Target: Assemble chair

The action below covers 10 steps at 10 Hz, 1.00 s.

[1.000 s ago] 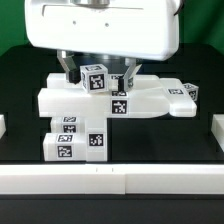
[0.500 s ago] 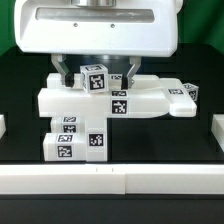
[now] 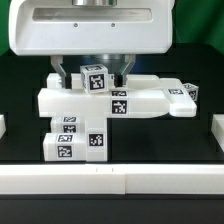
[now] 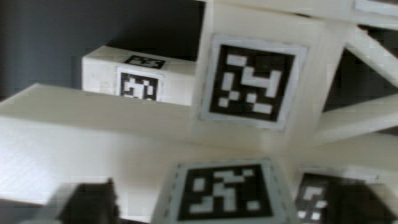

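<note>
1. Gripper (image 3: pixel 95 75): I see it hanging straight down from the broad white hand body that fills the top of the exterior view, fingers pointing at the table (image 3: pixel 25 150).
2. Fingers (image 3: pixel 66 74): two dark tips, spread wide, one on each side of the tagged cube (image 3: pixel 95 79). A gap shows on both sides, so the jaws are open and hold nothing.
3. Chair (image 3: pixel 100 100): a part-built white piece in the middle of the black table, directly beneath the hand.
4. Wide slab (image 3: pixel 60 100): lies flat across the chair and reaches toward the exterior view's right, where more tags (image 3: pixel 176 92) sit at its end.
5. Tagged cube: stands on the upper rear of the slab, between the fingertips.
6. Lower block (image 3: pixel 75 140): in front of and below the slab, toward the exterior view's left, with tags on its top and front faces.
7. Front rail (image 3: pixel 110 178): a white bar across the near edge of the table, apart from the chair.
8. Wrist view: fills with tagged white chair faces seen close up. A large tag (image 4: pixel 249 80) is in the middle, and I cannot tell which part it belongs to.
</note>
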{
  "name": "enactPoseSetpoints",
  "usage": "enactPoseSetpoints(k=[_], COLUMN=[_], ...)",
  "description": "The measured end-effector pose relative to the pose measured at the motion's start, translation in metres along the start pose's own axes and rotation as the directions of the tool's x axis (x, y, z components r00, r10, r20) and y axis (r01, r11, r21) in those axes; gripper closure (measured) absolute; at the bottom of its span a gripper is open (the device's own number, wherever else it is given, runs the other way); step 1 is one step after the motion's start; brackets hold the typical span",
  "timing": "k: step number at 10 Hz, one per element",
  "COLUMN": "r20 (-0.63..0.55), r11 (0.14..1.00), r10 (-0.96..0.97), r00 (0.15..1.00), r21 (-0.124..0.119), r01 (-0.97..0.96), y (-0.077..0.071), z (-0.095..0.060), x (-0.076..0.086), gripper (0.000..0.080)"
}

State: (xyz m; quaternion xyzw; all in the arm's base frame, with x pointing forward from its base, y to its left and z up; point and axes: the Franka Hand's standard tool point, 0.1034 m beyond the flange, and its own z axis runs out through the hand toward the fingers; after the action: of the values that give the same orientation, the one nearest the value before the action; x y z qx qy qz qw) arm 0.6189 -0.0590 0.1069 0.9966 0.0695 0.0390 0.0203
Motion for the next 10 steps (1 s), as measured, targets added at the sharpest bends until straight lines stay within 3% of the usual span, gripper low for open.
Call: enactPoseSetpoints(k=[1,2,5,10], r20=[0.0,0.001,0.001,0.001], r11=[1.0,1.0,1.0,0.937], r10=[0.0,0.0,0.019,0.348], r00=[1.0,1.0,1.0,0.937], r21=[0.0,0.0,0.0,0.003], r01=[0.0,0.0,-0.019,-0.348], y=[0.0001,0.0001,0.0001,0.0016], z=[0.0002,0.0003,0.0006,0.0012], x=[-0.0001,-0.0002,-0.0003,-0.0005], gripper=[0.0395,0.0531,0.0531,0.053])
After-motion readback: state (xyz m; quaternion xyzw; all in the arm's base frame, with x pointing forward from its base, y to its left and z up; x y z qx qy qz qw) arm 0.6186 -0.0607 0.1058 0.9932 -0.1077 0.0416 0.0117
